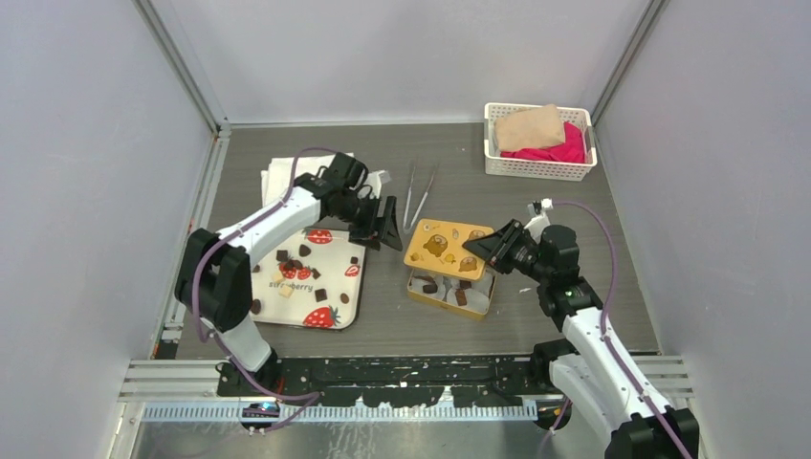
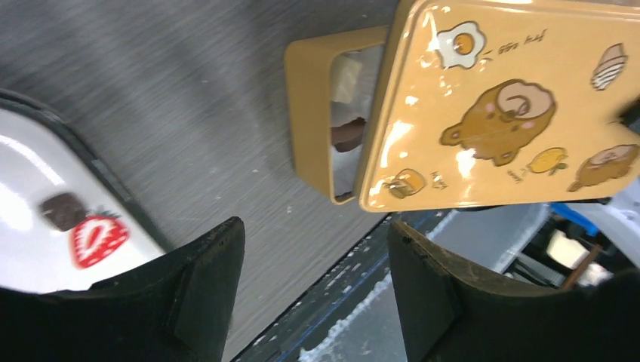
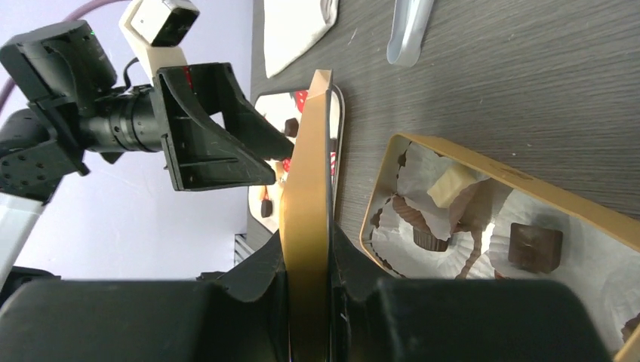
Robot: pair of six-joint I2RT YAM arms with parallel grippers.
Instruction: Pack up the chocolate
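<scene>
Right gripper (image 1: 499, 245) clamped on the right edge of the golden-yellow lid (image 1: 448, 244), holding it over the far part of the open tin (image 1: 445, 308). Left gripper (image 1: 383, 228) parted wide and empty, hovering between the tray (image 1: 330, 256) and the lid, close to the lid's left edge. Chocolate (image 1: 320, 295) is in two places: several pieces loose on the tray at left, others in the tin's paper cups. Tweezers (image 1: 418, 196) lie just beyond the lid. White cloth (image 1: 287, 174) far left and basket (image 1: 536, 170) far right, both on the bench (image 1: 574, 287).
</scene>
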